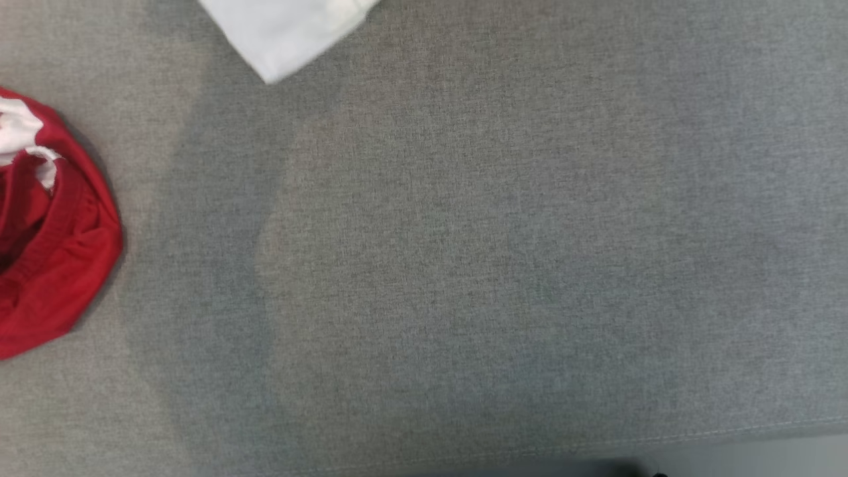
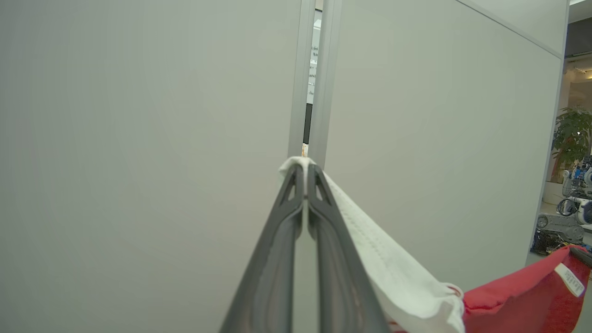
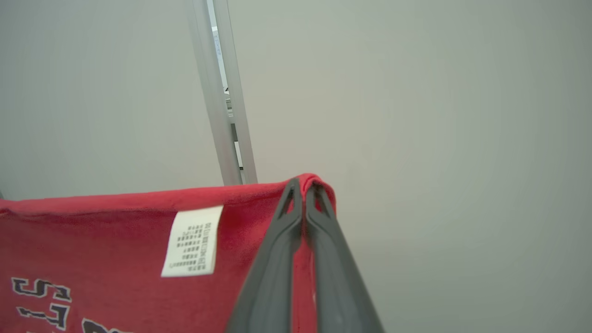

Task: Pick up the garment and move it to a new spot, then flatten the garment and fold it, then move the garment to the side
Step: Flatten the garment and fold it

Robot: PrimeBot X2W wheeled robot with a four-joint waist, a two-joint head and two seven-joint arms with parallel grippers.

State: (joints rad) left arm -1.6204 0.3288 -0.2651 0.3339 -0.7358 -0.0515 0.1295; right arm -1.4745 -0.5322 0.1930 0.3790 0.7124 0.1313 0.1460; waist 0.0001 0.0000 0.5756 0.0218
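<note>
Garment (image 3: 115,240), red with a white sleeve (image 2: 393,268), hangs stretched between both grippers in front of pale wall panels (image 2: 138,138). The left gripper (image 2: 305,173) is clenched on the sleeve's stitched white edge. The right gripper (image 3: 304,187) is clenched on the red edge, near a white label (image 3: 192,240) and dark lettering. From the head camera, a grey fabric surface (image 1: 464,232) lies below, with a red bundle (image 1: 59,265) at its left edge and a white cloth (image 1: 278,33) at the top. I cannot tell whether either belongs to the held garment.
</note>
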